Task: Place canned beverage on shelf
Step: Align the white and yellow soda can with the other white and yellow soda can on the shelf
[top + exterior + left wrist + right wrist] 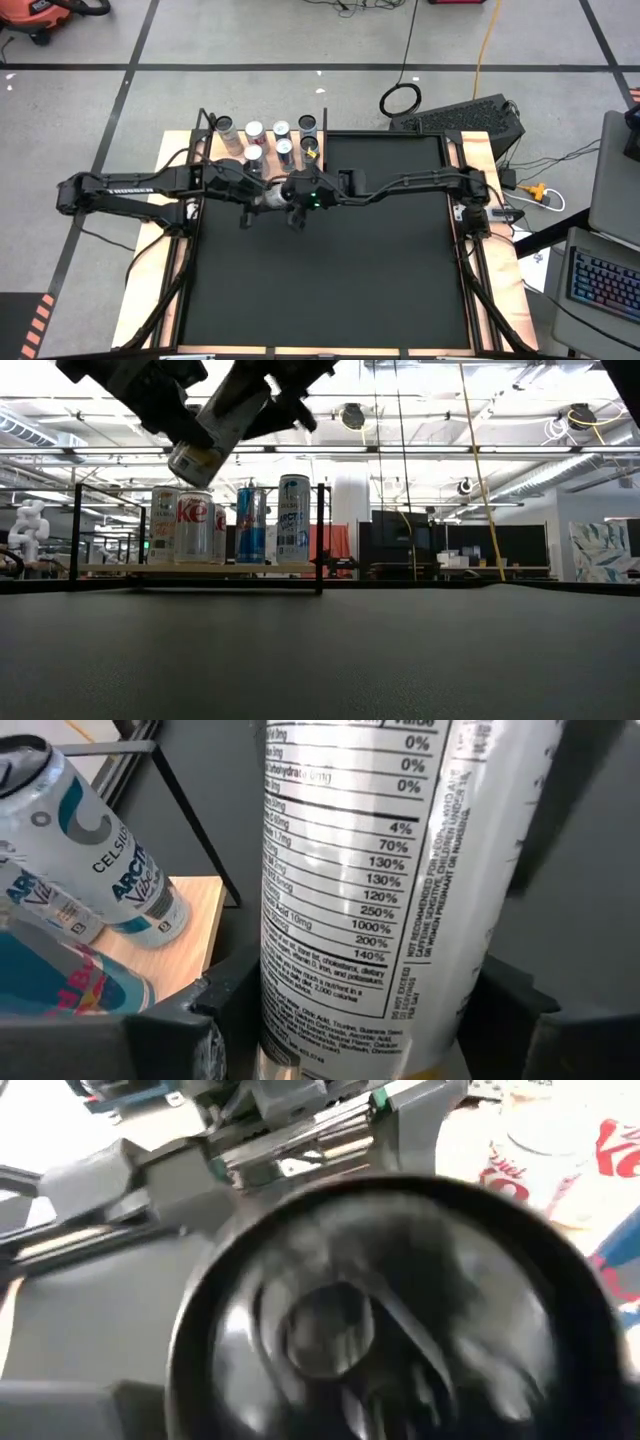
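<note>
Shelf [200,569] crowded with cans [293,518]; held can [215,435] above.

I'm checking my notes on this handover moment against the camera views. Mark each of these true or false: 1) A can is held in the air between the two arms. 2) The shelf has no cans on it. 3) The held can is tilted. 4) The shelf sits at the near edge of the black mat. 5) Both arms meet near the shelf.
1) True: the held can is off the table, gripped by the left gripper, with the right gripper at it.
2) False: the shelf already carries several standing cans.
3) True: it leans in the low view.
4) False: the shelf is at the mat's far left corner.
5) True.
</note>
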